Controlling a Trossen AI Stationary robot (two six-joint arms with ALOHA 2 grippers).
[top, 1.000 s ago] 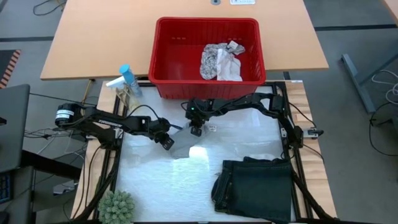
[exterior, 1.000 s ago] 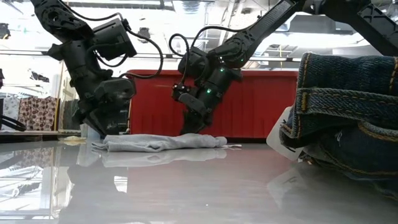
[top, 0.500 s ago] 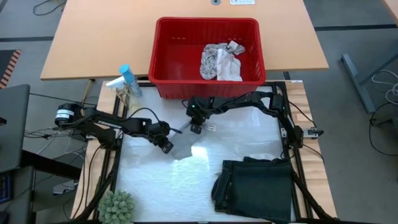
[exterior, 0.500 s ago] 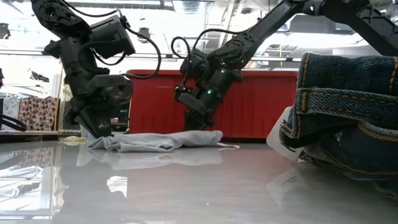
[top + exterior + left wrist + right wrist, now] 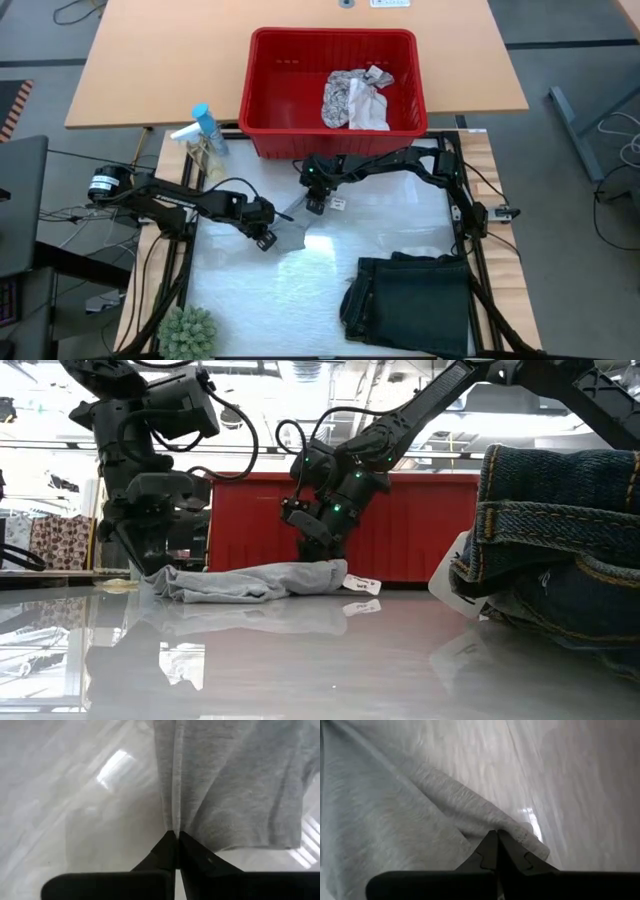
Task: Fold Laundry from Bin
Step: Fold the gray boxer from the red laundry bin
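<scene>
Grey cloth (image 5: 292,228) flat on white table (image 5: 250,300), just in front of red bin (image 5: 258,90). Long axis diagonal, L-near to R-far. L gripper (image 5: 266,240) clamped on near-left end; R gripper (image 5: 315,207) clamped on far-right end by tag (image 5: 361,584). Folded dark garment (image 5: 410,300) at near-right; patterned cloth (image 5: 345,97) in bin.

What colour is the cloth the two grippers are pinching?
Plain light grey cloth, clearest in the left wrist view.
</scene>
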